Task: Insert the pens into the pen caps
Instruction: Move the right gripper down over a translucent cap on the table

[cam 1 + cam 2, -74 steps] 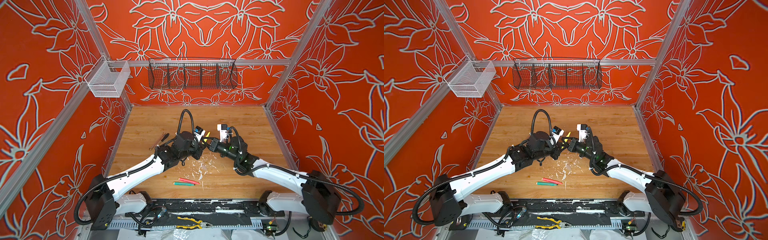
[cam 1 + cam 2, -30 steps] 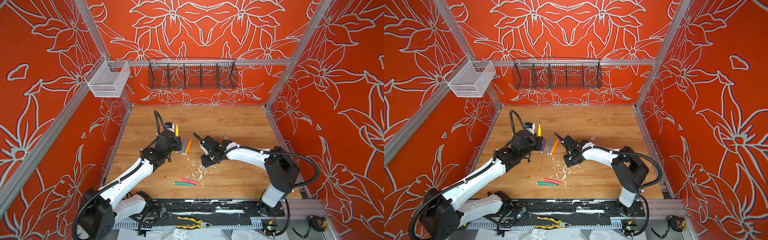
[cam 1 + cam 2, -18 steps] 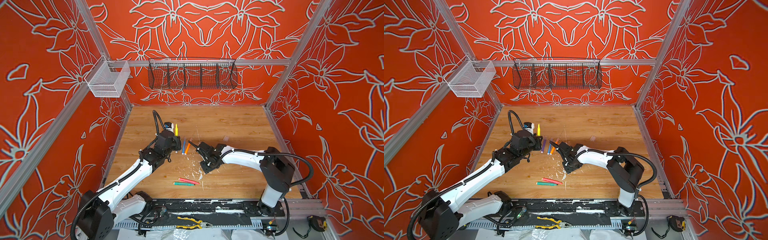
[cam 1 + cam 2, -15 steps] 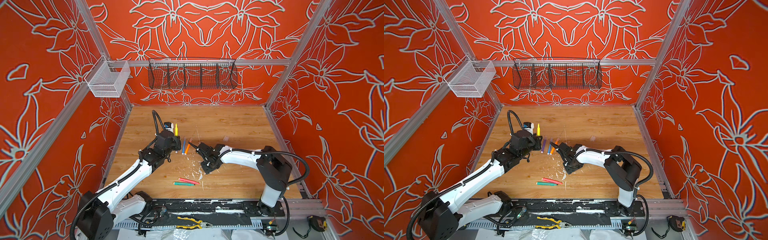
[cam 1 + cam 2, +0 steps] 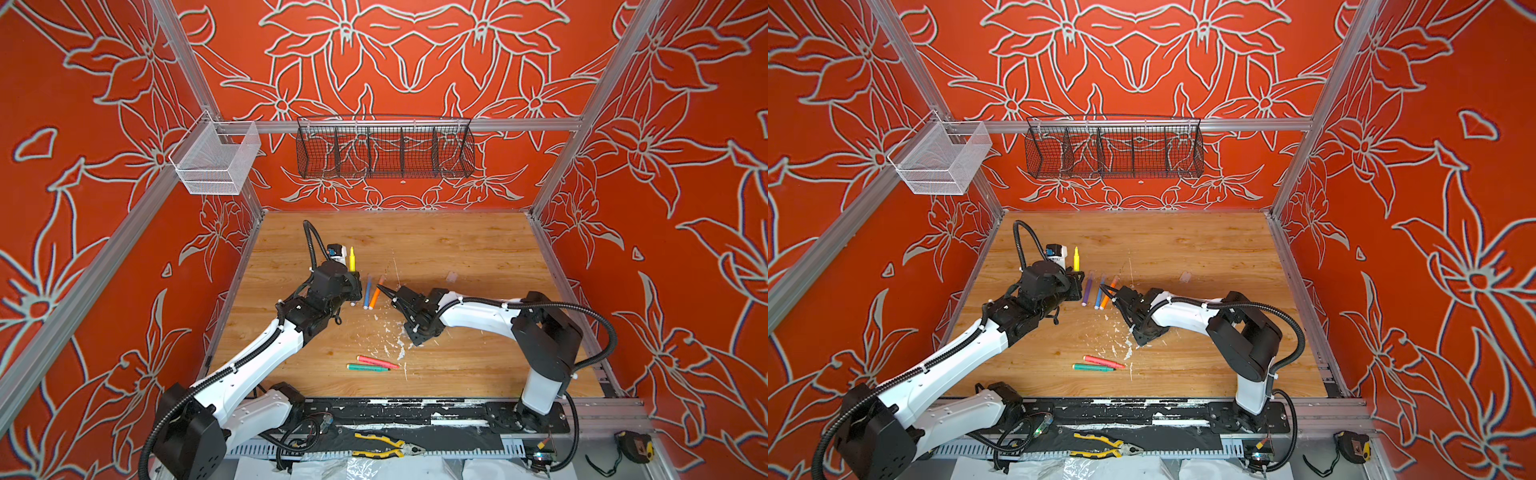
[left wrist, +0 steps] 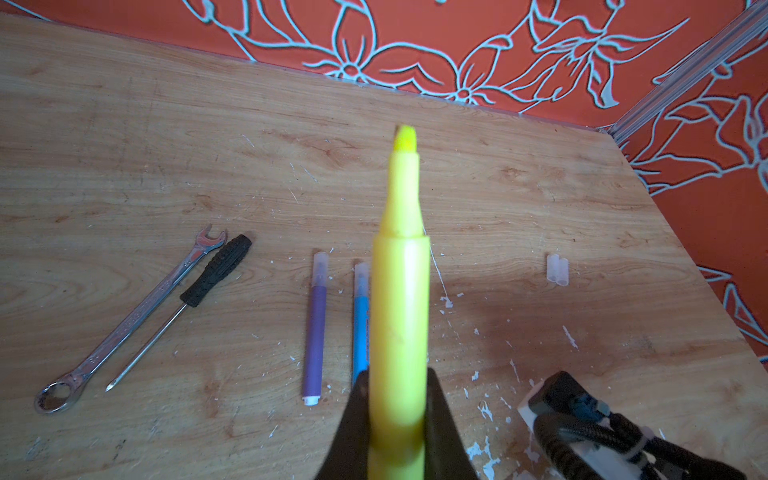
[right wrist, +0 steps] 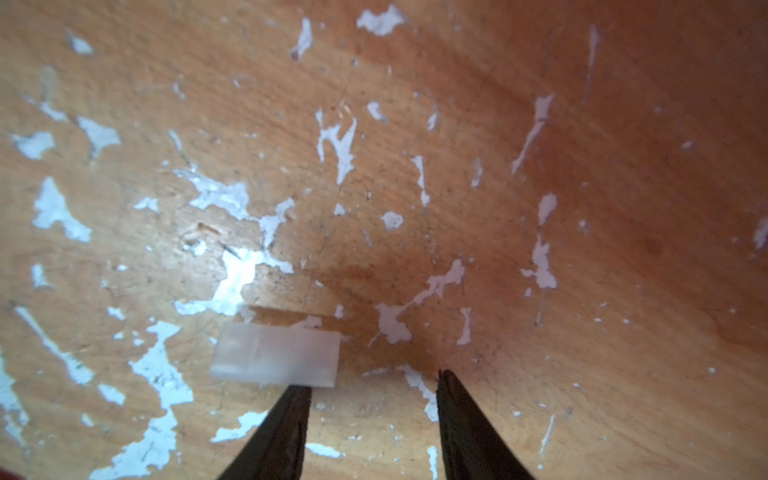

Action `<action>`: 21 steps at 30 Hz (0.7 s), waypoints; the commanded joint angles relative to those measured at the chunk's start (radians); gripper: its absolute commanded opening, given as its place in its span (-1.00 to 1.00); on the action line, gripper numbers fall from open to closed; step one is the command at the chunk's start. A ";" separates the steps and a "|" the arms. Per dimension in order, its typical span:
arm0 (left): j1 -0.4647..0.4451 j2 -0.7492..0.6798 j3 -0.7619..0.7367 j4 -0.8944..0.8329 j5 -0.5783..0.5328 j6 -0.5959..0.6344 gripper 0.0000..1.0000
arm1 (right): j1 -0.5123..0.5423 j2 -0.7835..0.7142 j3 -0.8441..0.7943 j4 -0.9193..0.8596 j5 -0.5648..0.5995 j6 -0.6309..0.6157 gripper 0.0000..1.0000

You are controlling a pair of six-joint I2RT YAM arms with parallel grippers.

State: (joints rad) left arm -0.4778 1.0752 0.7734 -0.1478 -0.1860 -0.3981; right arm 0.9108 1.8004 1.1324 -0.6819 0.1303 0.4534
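Observation:
My left gripper (image 6: 397, 374) (image 5: 353, 274) is shut on the yellow pen (image 6: 399, 291) (image 5: 352, 258) (image 5: 1076, 258), which stands upright with its tip bare. My right gripper (image 7: 370, 382) (image 5: 417, 337) points down at the table, open and holding nothing. A clear pen cap (image 7: 274, 359) lies flat just outside one fingertip (image 7: 297, 395). Two more pen caps (image 6: 557, 270) (image 5: 451, 275) lie side by side farther back. The purple pen (image 6: 314, 328) (image 5: 1087, 291) and the blue pen (image 6: 360, 316) (image 5: 368, 291) wear caps. The orange pen (image 5: 376, 293) lies beside them. The pink-red pen (image 5: 376, 360) and the green pen (image 5: 368, 367) lie nearer the front.
A wrench (image 6: 129, 320) and a screwdriver (image 6: 183, 307) lie left of the pens. White paint flecks (image 5: 390, 338) dot the wooden table (image 5: 478, 249). Yellow-handled pliers (image 5: 384, 444) sit in front of the rail. A white basket (image 5: 216, 160) and a black wire basket (image 5: 384, 151) hang on the back.
The grippers, together mid-table earlier, have parted. The left went back-left with the yellow pen; the right came down among the flecks. In the last half second hardly anything moved.

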 commanded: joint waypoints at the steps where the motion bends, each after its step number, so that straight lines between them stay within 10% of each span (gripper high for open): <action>1: 0.002 -0.022 -0.002 -0.006 -0.007 -0.016 -1.00 | -0.012 0.027 0.006 -0.017 0.015 0.022 0.03; 21: 0.002 -0.035 -0.005 -0.009 -0.004 -0.020 -1.00 | -0.052 -0.012 0.033 -0.006 0.053 0.069 0.01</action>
State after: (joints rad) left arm -0.4778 1.0561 0.7734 -0.1482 -0.1860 -0.4057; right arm 0.8658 1.8362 1.1786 -0.6525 0.1390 0.4919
